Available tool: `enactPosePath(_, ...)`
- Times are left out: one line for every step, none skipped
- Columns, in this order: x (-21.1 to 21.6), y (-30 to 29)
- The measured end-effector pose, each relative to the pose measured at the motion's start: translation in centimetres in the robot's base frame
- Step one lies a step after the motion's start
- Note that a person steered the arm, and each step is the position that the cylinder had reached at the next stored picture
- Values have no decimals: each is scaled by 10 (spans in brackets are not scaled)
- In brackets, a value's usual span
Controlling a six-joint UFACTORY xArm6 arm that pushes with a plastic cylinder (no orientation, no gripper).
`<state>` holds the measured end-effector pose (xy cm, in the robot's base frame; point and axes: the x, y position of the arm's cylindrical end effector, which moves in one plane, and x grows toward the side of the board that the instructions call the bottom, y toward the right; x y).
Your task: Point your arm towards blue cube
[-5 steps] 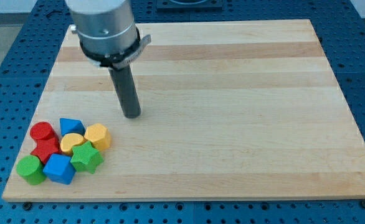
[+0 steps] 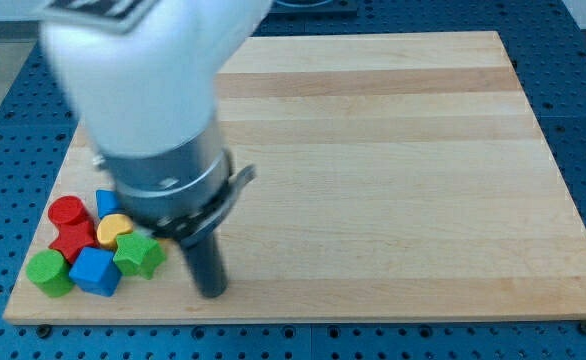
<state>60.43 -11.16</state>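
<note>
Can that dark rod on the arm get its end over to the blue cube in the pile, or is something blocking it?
Probably not straight across. My tip sits to the view's right of the pile, and the green star-shaped block lies between it and the blue cube. Coming round along the view's bottom edge looks open.

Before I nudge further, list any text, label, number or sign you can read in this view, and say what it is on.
None can be read.
The dark patch at the view's top edge, on the arm's white housing, is blurred; I cannot tell if it is lettering.
The wooden board, the blue cube and the other blocks show no print.
My tip is plain dark.
</note>
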Motion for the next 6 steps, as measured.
enactPosePath(3, -12)
enactPosePath(15, -33)
enactPosePath(14, -38)
enactPosePath(14, -55)
enactPosePath(14, -83)
enactPosePath(13, -116)
